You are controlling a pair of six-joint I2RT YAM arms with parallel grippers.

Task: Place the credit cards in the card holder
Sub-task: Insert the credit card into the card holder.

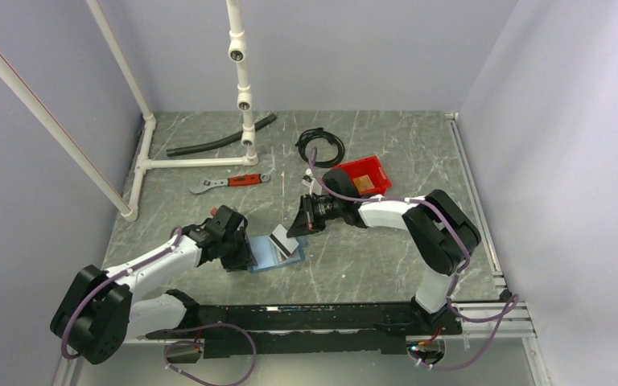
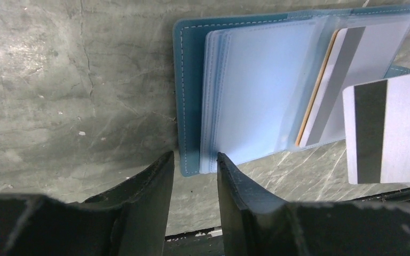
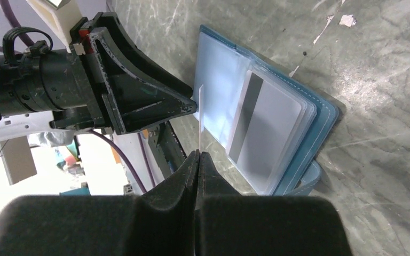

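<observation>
One white card (image 2: 405, 128) clamped by right hand (image 3: 198, 153); left hand (image 2: 194, 157) narrow, maybe touching card holder (image 2: 256, 80).

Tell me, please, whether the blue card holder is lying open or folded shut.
Open: the card holder lies spread flat on the table, clear sleeves facing up, a striped grey card showing inside one.

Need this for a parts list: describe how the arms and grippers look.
The left arm and right arm have white links, bulky black joints and loose purple cables. The left gripper and right gripper carry black, tapered wedge-like fingers.
</observation>
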